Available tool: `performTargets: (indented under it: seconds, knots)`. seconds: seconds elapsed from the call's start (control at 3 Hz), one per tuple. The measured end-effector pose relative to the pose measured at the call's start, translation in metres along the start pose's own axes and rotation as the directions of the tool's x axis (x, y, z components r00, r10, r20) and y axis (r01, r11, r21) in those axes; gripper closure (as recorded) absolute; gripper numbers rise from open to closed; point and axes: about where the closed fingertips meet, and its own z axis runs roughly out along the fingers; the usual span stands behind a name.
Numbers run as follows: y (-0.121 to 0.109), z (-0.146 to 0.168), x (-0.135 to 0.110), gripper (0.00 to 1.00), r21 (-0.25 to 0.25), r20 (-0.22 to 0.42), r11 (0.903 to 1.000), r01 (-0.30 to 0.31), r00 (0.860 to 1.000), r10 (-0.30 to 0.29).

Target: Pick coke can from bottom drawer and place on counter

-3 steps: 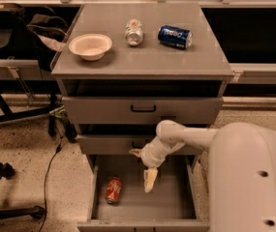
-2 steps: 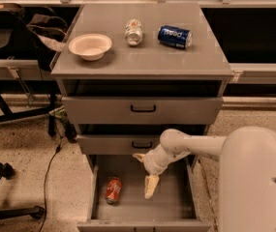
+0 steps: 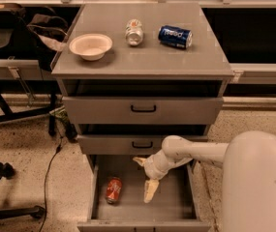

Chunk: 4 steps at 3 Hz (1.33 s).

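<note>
The coke can point(image 3: 113, 190) lies on its side on the left of the floor of the open bottom drawer point(image 3: 176, 208). My gripper point(image 3: 145, 176) hangs over the middle of that drawer, just right of the can and not touching it. It is open and empty, with one cream finger point(image 3: 150, 191) pointing down and the other pointing left. The arm reaches in from the lower right. The counter point(image 3: 142, 57) is the grey top of the cabinet.
On the counter stand a white bowl point(image 3: 90, 46) at the left, a silver-white can point(image 3: 134, 32) in the middle and a blue Pepsi can point(image 3: 175, 36) on its side at the right. The two upper drawers stick out slightly. Chair legs and a cable lie at the left.
My gripper has dropped a little lower into the bottom drawer. The coke can has not moved.
</note>
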Motion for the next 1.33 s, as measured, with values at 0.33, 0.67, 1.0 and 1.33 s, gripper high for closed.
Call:
performTargets:
  seconds: [0.33, 0.67, 1.0, 1.33]
  knots:
    - [-0.021, 0.019, 0.003, 0.0, -0.03, 0.019, 0.9988, 0.038, 0.999, -0.038]
    - [-0.021, 0.019, 0.003, 0.0, -0.03, 0.019, 0.9988, 0.038, 0.999, -0.038]
    - [-0.02, 0.023, -0.001, 0.0, 0.006, 0.021, 0.9992, 0.039, 0.999, -0.039]
    - [-0.027, 0.045, 0.015, 0.0, 0.059, 0.033, 0.9981, 0.02, 0.999, -0.022]
